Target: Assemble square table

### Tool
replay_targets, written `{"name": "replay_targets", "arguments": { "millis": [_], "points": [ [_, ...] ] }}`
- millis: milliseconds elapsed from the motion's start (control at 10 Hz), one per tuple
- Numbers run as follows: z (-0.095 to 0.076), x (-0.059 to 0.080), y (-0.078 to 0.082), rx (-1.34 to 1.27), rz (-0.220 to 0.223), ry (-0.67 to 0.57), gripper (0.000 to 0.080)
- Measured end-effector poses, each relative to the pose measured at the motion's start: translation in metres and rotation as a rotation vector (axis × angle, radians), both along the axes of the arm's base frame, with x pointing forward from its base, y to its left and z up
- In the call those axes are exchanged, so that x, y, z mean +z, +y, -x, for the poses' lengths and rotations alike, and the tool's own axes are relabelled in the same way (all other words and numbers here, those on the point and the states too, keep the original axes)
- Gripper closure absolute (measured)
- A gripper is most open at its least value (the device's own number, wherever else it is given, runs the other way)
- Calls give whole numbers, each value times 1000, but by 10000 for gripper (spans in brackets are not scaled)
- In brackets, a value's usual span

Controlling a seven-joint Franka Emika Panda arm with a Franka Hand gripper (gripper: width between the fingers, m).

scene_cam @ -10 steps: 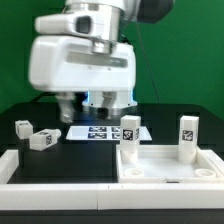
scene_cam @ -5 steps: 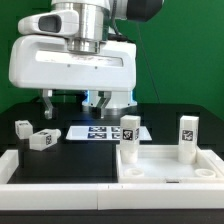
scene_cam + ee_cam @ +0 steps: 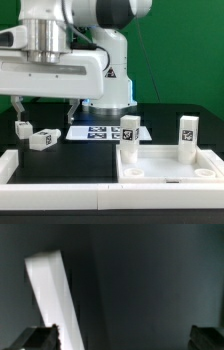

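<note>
Two legs (image 3: 129,129) stand upright on the square top (image 3: 168,160).

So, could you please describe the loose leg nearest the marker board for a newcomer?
Start at the top on the exterior view's right, then cross the marker board to the two loose legs on the exterior view's left. It is the leg nearer that board and nearer the camera, lying on its side; its neighbour sits farther back.

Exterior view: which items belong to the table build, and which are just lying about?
Job:
- top
- upright legs, standing on the top
- loose legs, at the exterior view's left
- claw, open, above the loose legs

Not job:
- marker board
- rail
</note>
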State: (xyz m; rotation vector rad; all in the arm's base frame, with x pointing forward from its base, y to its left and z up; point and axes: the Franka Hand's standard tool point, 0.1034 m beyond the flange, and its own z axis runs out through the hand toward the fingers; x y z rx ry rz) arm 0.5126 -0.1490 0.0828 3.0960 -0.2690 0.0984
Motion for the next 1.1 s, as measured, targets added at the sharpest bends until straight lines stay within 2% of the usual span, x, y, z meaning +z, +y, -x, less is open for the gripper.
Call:
{"name": "replay_targets", "arguments": {
  "millis": [100,500,600,700,800,900,1100],
  "points": [
    [-2,1,-5,-64,-7,-10,151],
    [-2,0,-2,-87,-23,15,151],
    [17,-9,-11,-105,-47,56,151],
    [47,-16,-20,-145,-106,200,151],
    [65,-19,-35,-188,-148,310,151],
    [64,-20,-44,-211,-175,391,151],
    [64,-22,-37,-201,-228,535,151]
  ]
}}
